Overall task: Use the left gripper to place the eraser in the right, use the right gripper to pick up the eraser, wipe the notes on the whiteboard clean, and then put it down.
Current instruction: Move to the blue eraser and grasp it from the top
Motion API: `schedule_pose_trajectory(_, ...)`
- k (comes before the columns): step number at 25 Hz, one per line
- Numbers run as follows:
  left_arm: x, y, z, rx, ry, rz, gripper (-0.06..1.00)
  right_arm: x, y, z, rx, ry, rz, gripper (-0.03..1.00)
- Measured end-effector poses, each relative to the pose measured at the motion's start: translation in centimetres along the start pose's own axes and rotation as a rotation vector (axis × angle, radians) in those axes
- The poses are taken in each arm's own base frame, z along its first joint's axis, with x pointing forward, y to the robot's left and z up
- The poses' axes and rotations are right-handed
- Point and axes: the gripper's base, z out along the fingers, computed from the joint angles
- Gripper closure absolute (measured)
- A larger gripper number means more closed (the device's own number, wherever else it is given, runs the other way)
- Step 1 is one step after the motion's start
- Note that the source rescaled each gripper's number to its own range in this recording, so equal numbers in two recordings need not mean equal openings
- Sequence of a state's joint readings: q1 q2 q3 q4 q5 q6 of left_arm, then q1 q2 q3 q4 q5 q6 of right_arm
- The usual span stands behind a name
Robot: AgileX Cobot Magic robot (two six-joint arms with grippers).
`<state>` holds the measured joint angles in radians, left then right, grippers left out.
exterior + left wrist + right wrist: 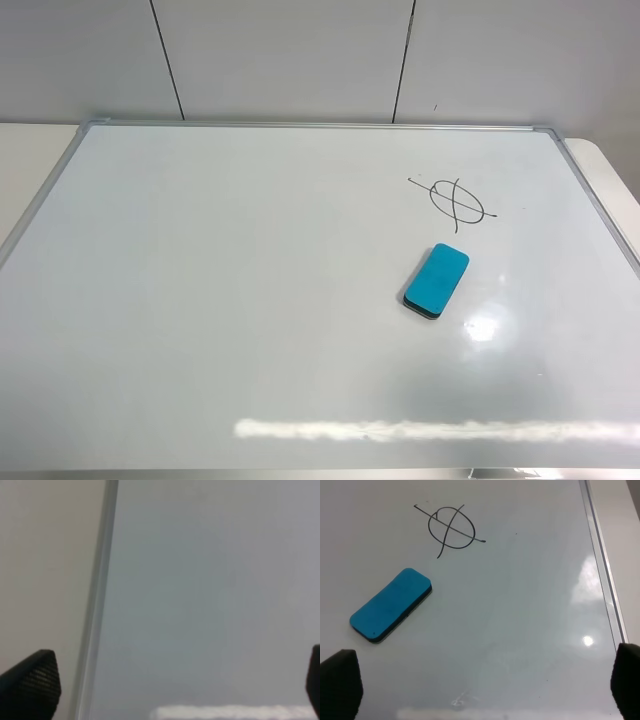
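Note:
The teal-blue eraser point(437, 280) lies flat on the whiteboard point(220, 300), right of centre, felt side down. Just beyond it are the notes point(455, 201), a black oval crossed by two thin lines. In the right wrist view the eraser point(390, 604) and the notes point(451, 528) both show, with my right gripper point(480, 685) open above the board and its two black fingertips point(340, 682) wide apart, holding nothing. My left gripper point(170, 685) is open over the board's left frame point(97, 605), empty. Neither arm shows in the high view.
The silver frame point(320, 125) borders the board, and its right edge point(602, 565) runs beside my right gripper. Cream table point(30, 165) shows at both sides. A grey panelled wall point(300, 55) stands behind. Light glare point(480, 328) sits near the eraser.

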<state>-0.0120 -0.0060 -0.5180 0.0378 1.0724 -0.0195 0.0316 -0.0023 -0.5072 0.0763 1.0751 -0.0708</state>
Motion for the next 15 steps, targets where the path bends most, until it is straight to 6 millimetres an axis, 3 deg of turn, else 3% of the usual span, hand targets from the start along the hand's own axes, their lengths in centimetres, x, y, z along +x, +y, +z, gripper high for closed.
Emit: schedule_pose_trajectory(15,0.00,0.00,0.00,0.000,0.000,0.000,-0.06,-0.03,0.14,0.00,-0.016,-0.003,0.010,-0.03)
